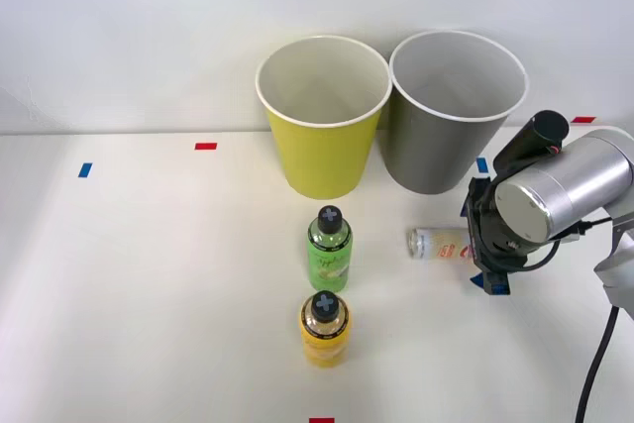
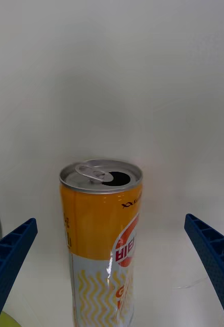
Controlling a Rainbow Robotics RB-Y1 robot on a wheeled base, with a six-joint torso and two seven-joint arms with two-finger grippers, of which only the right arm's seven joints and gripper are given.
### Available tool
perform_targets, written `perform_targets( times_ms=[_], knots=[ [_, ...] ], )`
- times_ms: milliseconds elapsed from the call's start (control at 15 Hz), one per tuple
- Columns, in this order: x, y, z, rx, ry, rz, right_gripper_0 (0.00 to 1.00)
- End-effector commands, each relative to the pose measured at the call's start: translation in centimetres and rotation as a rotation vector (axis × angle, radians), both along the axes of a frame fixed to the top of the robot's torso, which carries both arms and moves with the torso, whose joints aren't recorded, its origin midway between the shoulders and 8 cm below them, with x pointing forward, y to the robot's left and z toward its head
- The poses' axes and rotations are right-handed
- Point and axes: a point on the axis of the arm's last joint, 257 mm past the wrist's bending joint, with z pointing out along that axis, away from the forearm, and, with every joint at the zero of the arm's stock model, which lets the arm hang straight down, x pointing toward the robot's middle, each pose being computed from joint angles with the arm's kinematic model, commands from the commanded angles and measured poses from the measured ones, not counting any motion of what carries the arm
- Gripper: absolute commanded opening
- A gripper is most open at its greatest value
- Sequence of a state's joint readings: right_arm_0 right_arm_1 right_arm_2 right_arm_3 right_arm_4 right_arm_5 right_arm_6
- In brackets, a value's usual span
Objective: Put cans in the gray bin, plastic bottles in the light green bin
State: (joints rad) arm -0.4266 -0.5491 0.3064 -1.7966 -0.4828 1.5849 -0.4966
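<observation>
Yellow bottle point(image 1: 324, 328): nearest me, upright on the tabletop point(image 1: 149, 294).
Green bottle point(image 1: 329, 249): upright just behind the yellow one.
Can point(image 1: 439, 243): lying on its side to the right of the bottles, opened end pointing toward my wrist.
My end effector point(image 1: 483, 255): spread wide, blue fingers point(image 2: 9, 255) either side of the can, gripping nothing.
Green bin point(image 1: 322, 118): behind the bottles.
Gray bin point(image 1: 454, 111): beside it, behind the can.

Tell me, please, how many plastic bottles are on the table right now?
2. The green bottle stands in front of the yellow-green bin, and the yellow-orange bottle stands just nearer the robot, right in front of it. Nothing appears hidden, though the bin insides are only partly visible.
</observation>
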Motion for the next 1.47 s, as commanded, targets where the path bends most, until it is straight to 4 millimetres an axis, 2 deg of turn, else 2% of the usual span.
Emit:
perform_targets(
  times_ms=[67,333,667,733,800,867,933,1467],
  knots=[
    [-0.1,0.3,-1.0,0.001,0.022,-0.003,1.0],
    [0.3,0.1,-2.3,-0.034,0.053,-0.008,1.0],
    [0.6,-0.3,-2.2,-0.06,0.041,-0.013,1.0],
    [0.6,-0.3,-2.2,-0.063,0.04,-0.009,0.69],
    [0.7,-0.5,-2.2,-0.069,0.038,-0.007,0.19],
    [0.8,-0.4,-2.2,-0.075,0.033,-0.005,0.12],
    [0.9,-0.5,-2.2,-0.086,0.029,-0.005,0.09],
    [1.0,-0.9,-2.6,-0.17,-0.002,0.011,0.05]
  ],
)
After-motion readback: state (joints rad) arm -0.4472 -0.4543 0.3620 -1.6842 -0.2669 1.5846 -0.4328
